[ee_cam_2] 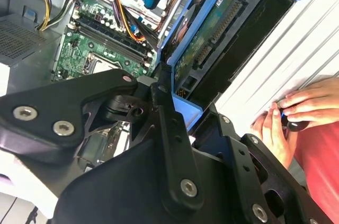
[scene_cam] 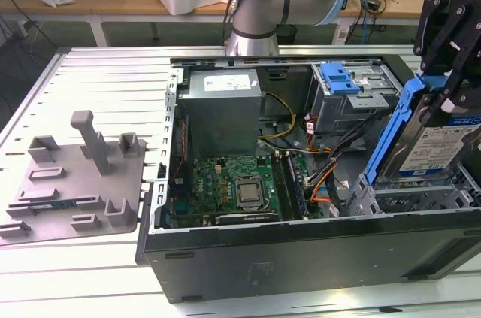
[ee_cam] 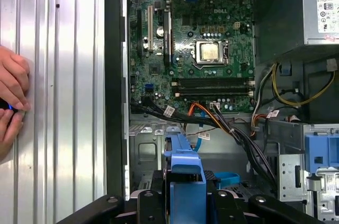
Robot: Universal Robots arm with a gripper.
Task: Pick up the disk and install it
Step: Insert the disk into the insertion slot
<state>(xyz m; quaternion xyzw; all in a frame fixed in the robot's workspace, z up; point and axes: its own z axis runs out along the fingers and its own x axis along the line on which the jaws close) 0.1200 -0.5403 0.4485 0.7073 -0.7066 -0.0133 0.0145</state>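
Your gripper (ee_cam: 185, 203) is clamped on the disk (scene_cam: 440, 145): in the first wrist view the black fingers (ee_cam: 151, 203) flank the blue carrier frame (ee_cam: 185, 173) on both sides. The exterior view shows the disk held clear of any support, tilted, label face showing, at the exterior view's right end of the computer case (scene_cam: 301, 258). It hangs over the metal drive cage (scene_cam: 409, 198) and has not been seated.

Handling, as a judgement: the drive is rigid metal, dense for its size and sensitive to shock. The plastic frame will flex and could slip under a loose grip. The second wrist view shows the drive's bare green circuit board (ee_cam_2: 212, 38). Hold by the frame's side rails, as now, and keep pressure off that board and its connector.

Beyond the cage lie bundled cables (ee_cam: 222, 123), then the motherboard (scene_cam: 233, 183) and the power supply (scene_cam: 222, 104). A separate blue caddy (scene_cam: 338, 77) sits in the far bay.

Outside the case, note a person's hands (ee_cam: 10, 97) resting on the ribbed table (scene_cam: 113, 70). A grey fixture (scene_cam: 75, 175) lies well apart, at the exterior view's left.
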